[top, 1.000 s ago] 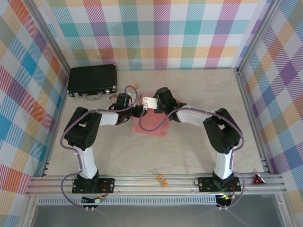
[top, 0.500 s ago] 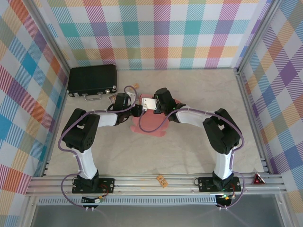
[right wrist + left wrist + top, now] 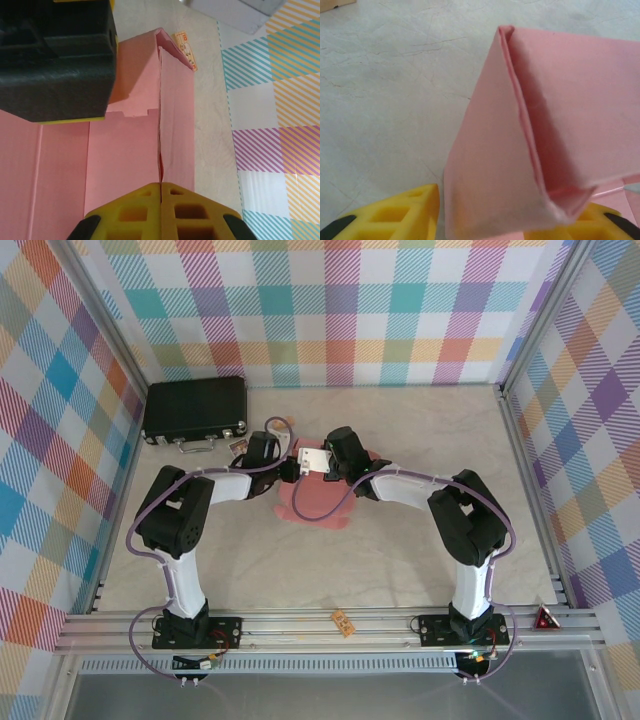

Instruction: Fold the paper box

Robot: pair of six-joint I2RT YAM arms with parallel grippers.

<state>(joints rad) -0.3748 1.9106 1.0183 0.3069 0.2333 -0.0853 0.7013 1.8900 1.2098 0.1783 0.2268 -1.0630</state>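
Two arms are in over the paper box (image 3: 312,508), which sits just above the middle of the overhead frame on the pale table (image 3: 400,550), with both wrists crowded over its upper edge.

On my right wrist feed, the right gripper (image 3: 161,187) is at bottom centre with its yellow fingers pressed flat together. The thin edge of a raised pink wall runs straight down into the seam between them, so that side is pinched tight on the card. Left of that wall, the flat pink panels with their crease lines fill the lower left. A black housing (image 3: 55,55) edged in yellow blocks the upper left corner. A small orange tag (image 3: 185,50) lies on the table just beyond the top of the wall.

On my left wrist feed, a folded pink wall stands up through the centre, its doubled crease running from top centre down to lower right. The left gripper (image 3: 507,210) has its yellow fingers (image 3: 395,217) standing apart at the bottom edge, one on each side of that fold. I can't tell whether they are actually pressing the card.

The black case (image 3: 195,408) lies in the upper left of the overhead frame, well apart from the box.
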